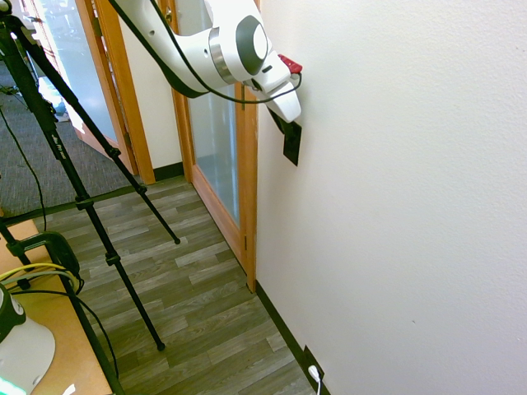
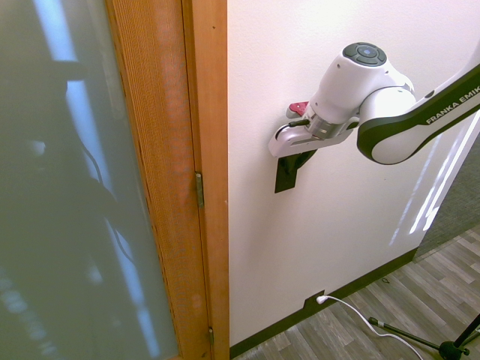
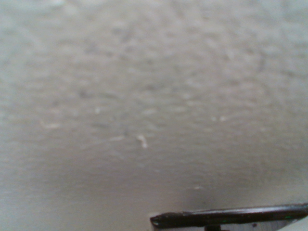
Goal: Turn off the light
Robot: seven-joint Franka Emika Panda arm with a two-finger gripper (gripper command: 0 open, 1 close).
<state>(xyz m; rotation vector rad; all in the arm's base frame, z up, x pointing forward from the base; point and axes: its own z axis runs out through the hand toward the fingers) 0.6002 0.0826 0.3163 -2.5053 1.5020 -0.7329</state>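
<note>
Nearest in the first exterior view is a light wooden tabletop [image 1: 62, 346]. Beyond it the floor [image 1: 198, 304] is grey-brown wood-look planking, meeting grey carpet [image 1: 25, 156] at the far left. The wall [image 1: 395, 206] on the right is off-white with a fine, grainy texture, edged at the base by a dark baseboard [image 1: 284, 329]. Low on it sits a black outlet plate [image 1: 311, 362] holding a white plug [image 1: 314, 374]. Further along stands an orange-brown wooden door frame [image 1: 247, 189] around a frosted glass panel [image 1: 216, 140]. Just past the frame, at mid height on the wall, is the light switch [image 1: 292, 141]: a small black, upright rectangular plate. The gripper [image 1: 280, 122] of the white arm is at the plate's upper part, apparently touching it. Finger spacing cannot be determined from any view. The wrist view shows only blurred wall texture and a dark edge.
</note>
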